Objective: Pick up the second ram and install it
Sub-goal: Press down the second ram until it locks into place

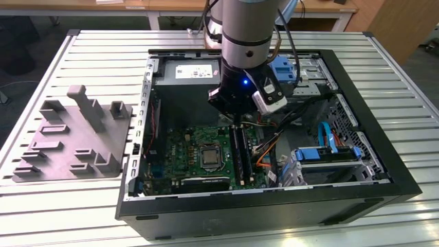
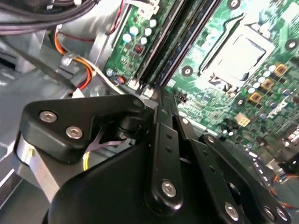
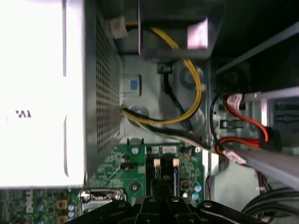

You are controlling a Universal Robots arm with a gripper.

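The end effector (image 1: 237,119) reaches down into the open computer case (image 1: 357,198) on the slatted counter (image 1: 82,206), its fingers drawn together and held just above the top edge of the second ram (image 1: 238,149). The strip stands on edge in the memory slots just beside the processor socket (image 1: 208,156) on the green motherboard (image 1: 182,154), apparently about to be pushed to seat

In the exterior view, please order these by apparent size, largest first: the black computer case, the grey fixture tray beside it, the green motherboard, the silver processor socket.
1. Black computer case
2. Grey fixture tray
3. Green motherboard, partly hidden by the arm
4. Silver processor socket
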